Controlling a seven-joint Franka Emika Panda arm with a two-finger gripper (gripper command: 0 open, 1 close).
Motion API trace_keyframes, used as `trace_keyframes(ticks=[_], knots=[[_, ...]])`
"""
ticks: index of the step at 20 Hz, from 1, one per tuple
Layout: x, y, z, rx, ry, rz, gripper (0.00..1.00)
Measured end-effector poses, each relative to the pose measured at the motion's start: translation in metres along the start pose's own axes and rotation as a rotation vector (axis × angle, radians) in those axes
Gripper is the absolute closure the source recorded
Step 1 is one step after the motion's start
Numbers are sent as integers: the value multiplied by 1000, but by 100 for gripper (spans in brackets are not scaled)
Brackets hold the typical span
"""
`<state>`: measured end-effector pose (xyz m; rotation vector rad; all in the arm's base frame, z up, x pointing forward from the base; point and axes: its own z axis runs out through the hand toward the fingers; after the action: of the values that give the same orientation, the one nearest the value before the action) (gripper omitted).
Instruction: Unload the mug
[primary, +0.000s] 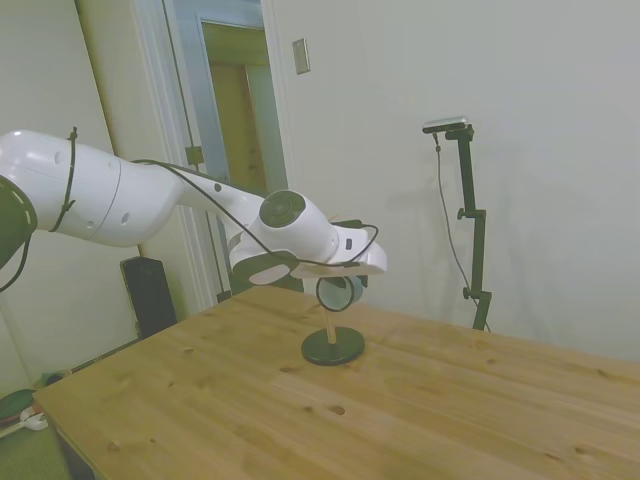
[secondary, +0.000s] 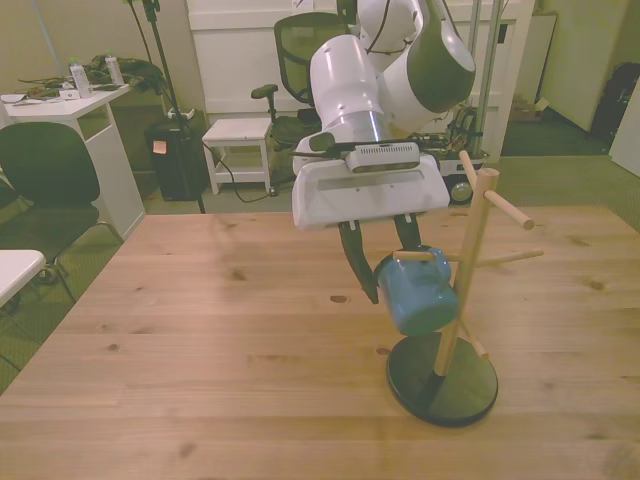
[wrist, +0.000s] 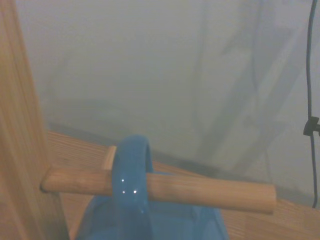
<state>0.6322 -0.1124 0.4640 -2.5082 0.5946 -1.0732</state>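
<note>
The mug (secondary: 417, 293) hangs by its handle (wrist: 131, 172) on a peg (wrist: 160, 188) of the wooden stand (secondary: 462, 275), tipped so that its long axis runs roughly level; in the side view its white inside and dark rim (primary: 336, 292) face that camera, while the front view shows only its light-blue outside; the handle loops over the peg close to the stand's upright post; the stand's dark round base (secondary: 442, 380) sits on the desk (secondary: 200, 350); the tool (secondary: 385, 262) reaches down just behind the mug, its dark fingers (secondary: 356, 260) spread apart with one on either side of the mug's upper part; whether they touch it I cannot tell.
</note>
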Motion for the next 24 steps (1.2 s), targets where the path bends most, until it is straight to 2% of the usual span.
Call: trace_keyframes(ticks=[16, 24], knots=[[2, 6, -2, 0, -8, -9, 100], [14, 8, -22, 26, 0, 20, 100]])
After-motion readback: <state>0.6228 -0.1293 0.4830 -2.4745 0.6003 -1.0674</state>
